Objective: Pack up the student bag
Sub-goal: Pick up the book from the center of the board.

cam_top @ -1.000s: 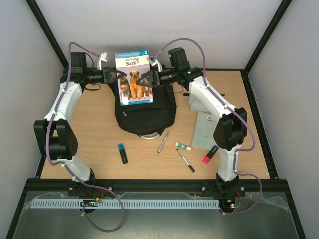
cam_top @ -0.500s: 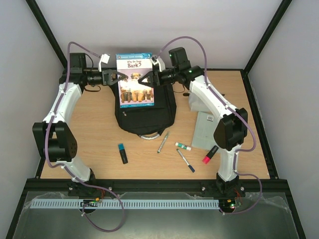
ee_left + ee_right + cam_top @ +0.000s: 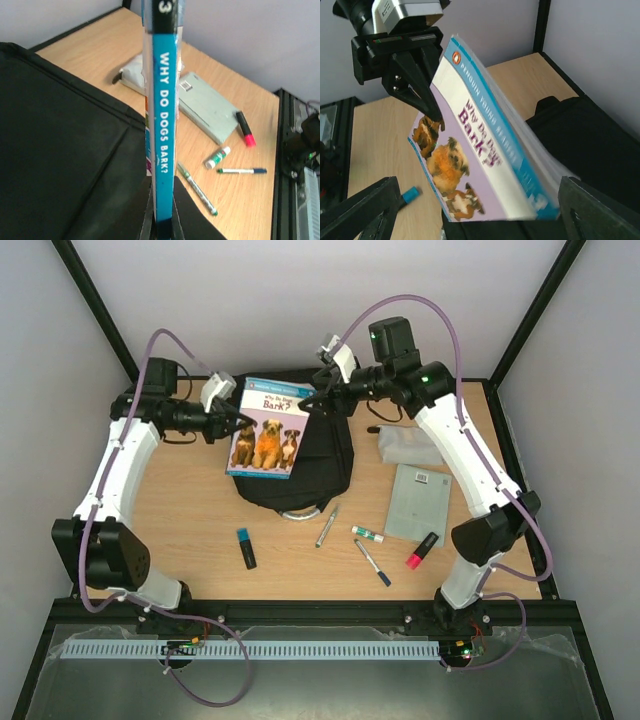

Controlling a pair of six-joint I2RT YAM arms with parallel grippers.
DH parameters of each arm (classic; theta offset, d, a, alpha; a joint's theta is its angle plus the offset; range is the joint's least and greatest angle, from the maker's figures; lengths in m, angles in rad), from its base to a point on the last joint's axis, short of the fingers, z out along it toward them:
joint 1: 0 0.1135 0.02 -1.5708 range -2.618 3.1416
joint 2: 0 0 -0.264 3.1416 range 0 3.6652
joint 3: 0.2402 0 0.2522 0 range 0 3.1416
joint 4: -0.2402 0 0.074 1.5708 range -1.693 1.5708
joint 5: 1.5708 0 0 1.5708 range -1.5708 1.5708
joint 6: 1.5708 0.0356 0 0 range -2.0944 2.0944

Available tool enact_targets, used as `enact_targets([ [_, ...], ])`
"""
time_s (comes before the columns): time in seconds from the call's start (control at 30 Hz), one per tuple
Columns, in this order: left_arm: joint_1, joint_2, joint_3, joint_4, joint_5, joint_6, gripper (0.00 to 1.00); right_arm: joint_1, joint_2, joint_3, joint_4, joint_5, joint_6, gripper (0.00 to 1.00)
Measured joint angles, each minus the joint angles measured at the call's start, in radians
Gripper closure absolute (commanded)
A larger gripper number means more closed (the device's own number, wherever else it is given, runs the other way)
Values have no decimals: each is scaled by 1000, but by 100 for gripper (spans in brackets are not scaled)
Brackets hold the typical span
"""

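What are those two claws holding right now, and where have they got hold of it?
The left gripper pinches the dog book by its spine edge, holding it above the black backpack. The right gripper is open and holds nothing.

White arms (image 3: 120,455) — black joints (image 3: 105,552), purple cables (image 3: 405,297).

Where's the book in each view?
Top external: book upper centre, over the left edge of the bag.
Left wrist: book centre, spine facing camera.
Right wrist: book centre, cover showing, tilted.
Shared landmark: bag, at left in left wrist, at right in right wrist.
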Motion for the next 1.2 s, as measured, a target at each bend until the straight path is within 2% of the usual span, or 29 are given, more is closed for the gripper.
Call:
enact_targets([
  [0.17,-36,-46,-32,-77,-27,172,98,0,2,0,-48,-36,-103,13],
  [0.33,-42,-113,-56,-87,-20,258,98,21,14,6,-100,-93,-176,15],
  [0.57,-50,-138,-56,-66,-3,279,98,70,44,6,-162,-188,-221,38],
  [0.7,-45,-132,-55,-23,11,231,98,71,45,2,-166,-232,-207,52],
  [0.77,-37,-126,-56,13,23,186,98,69,44,-2,-160,-245,-195,55],
  [1.0,-20,-97,-70,170,57,-21,98,60,27,-50,-86,-282,-88,51],
  [1.2,11,-55,-82,344,128,-269,98,48,22,-68,5,-309,48,45],
])
